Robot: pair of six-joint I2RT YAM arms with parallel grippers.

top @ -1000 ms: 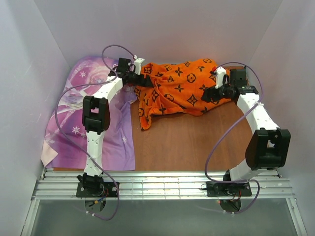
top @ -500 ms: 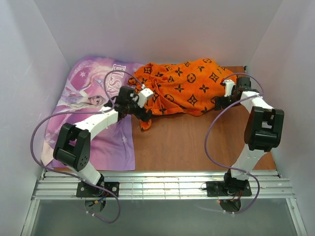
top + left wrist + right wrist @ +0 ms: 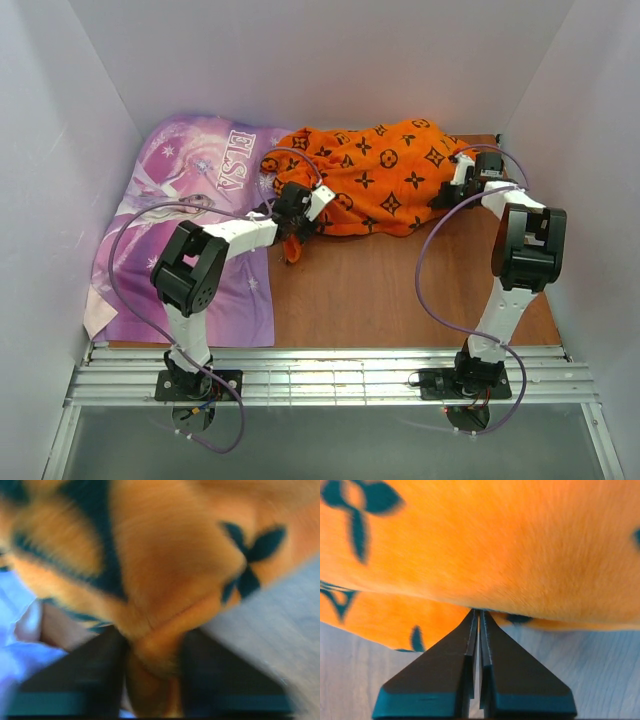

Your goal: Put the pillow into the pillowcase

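The orange pillowcase (image 3: 380, 180) with black motifs lies as a bulging heap across the back of the table. No pillow shows in any view; it is hidden. My left gripper (image 3: 300, 222) sits at the heap's near left corner. In the left wrist view this gripper (image 3: 152, 675) is shut on a bunched fold of the pillowcase (image 3: 165, 565). My right gripper (image 3: 447, 195) is at the heap's right end. In the right wrist view it (image 3: 479, 612) is shut, its tips pressed under the pillowcase (image 3: 495, 545); no cloth shows between them.
A purple "ELSA" print fabric (image 3: 190, 230) covers the table's left side, under the left arm. Bare brown tabletop (image 3: 400, 290) lies in front of the heap. White walls close in left, back and right. A metal rail (image 3: 330, 380) runs along the near edge.
The left gripper came from the back left to the pillowcase's near left corner and shut on a fold. The right gripper stayed at the heap's right end and shut.
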